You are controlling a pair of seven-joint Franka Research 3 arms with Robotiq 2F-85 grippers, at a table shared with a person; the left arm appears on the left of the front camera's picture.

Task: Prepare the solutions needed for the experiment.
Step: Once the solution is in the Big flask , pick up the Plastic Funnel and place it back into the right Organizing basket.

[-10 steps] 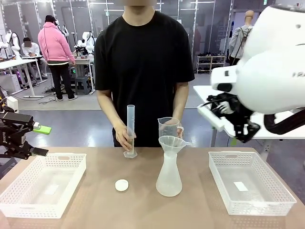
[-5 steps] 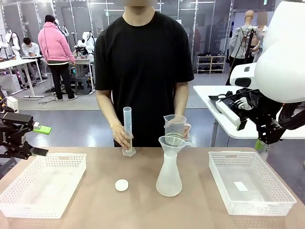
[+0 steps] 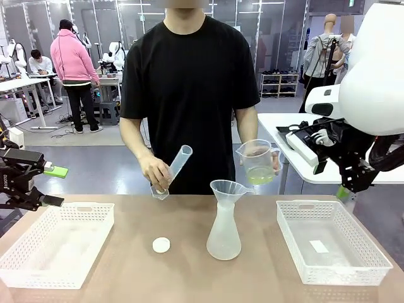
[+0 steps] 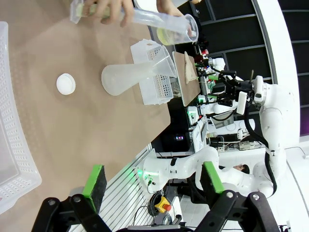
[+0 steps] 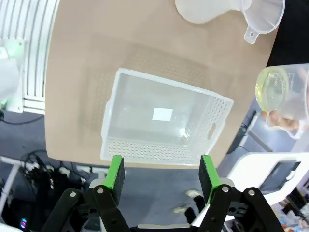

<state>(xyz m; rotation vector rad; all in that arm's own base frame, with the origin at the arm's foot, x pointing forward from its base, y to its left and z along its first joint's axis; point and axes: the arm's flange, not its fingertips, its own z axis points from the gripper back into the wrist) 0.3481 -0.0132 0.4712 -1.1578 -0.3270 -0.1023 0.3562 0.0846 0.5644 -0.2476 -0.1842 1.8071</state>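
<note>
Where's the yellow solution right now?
Front view: the solution is in the beaker a person's hand holds up, right of centre, above and right of the funnel on the flask.

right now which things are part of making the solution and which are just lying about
In use: beaker with yellow solution, graduated cylinder, flask, funnel.
Lying about: white cap, left basket, right basket.

Right arm (image 3: 379, 76): white, bulky rounded shell; black cable (image 3: 386, 165) just behind right gripper (image 5: 161, 164). Left gripper (image 4: 153, 169) and right: black linkage fingers, green pads (image 5: 115, 173), silver screws (image 5: 71, 194) at joints. Person (image 3: 189, 126): black short-sleeve T-shirt (image 3: 189, 82).
</note>
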